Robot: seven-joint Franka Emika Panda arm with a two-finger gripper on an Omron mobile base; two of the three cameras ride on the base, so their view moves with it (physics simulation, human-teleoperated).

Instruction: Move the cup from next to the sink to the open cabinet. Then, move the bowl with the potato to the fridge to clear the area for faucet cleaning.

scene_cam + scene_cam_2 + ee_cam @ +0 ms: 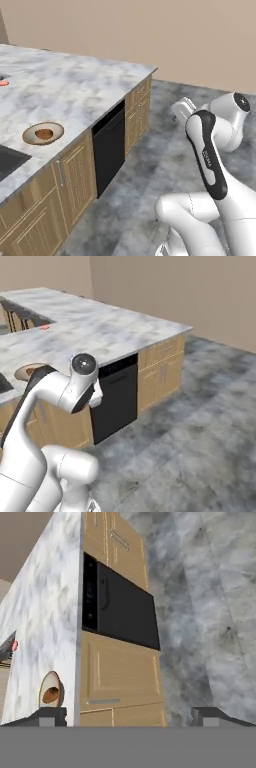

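The beige bowl [43,133] rests on the marble counter [75,85] near its front edge, with the brown potato [44,134] inside it. A dark corner of the sink [7,162] lies just left of the bowl. In the hand view the bowl [51,689] sits at the lower left, seen sideways. My gripper [129,718] is open, its fingertips [47,716] far apart with nothing between them. It hangs over the floor in front of the counter, well to the right of the bowl. The cup, open cabinet, fridge and faucet are out of view.
A black dishwasher [110,147] sits under the counter between light-wood cabinet doors [75,180]. A small red object [45,327] lies far back on the counter. Grey stone floor [160,150] spreads to the right, and a beige wall stands behind.
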